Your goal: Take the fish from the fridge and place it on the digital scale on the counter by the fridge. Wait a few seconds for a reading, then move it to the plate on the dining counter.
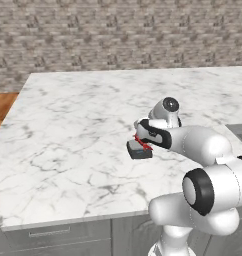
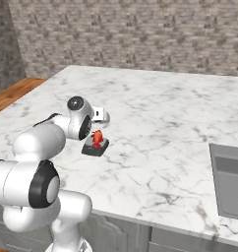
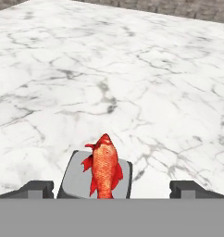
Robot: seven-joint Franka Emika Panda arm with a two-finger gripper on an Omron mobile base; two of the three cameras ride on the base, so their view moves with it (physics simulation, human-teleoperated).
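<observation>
Two dark fingertips (image 3: 37,189) of the claw (image 3: 112,190) stand spread wide and grip nothing, one on each side of the red fish (image 3: 104,169). That fish lies on the small dark scale (image 3: 74,178), which rests on the white marble counter (image 3: 146,83). It overhangs the scale's edge, so my worry is a clumsy re-grasp: a finger coming down off-centre could nudge it onto the marble or shove the light scale sideways. Closing too high might pinch only a fin and drop the fish on the lift.
</observation>
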